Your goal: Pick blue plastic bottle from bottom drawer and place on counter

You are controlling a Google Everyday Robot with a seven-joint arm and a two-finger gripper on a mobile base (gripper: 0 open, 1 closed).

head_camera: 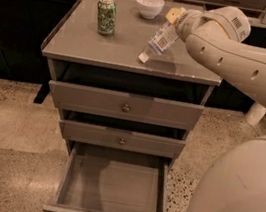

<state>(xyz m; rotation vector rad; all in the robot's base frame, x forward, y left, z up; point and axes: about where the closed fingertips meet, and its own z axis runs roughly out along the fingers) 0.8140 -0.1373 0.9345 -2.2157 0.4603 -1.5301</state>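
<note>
Clear blue plastic bottle (159, 40), pale label, tilted cap-down over counter (82, 44) right front, upper end clasped by gripper (175, 17) above counter; grey bottom drawer (111, 188), lowest under counter, pulled open.
</note>
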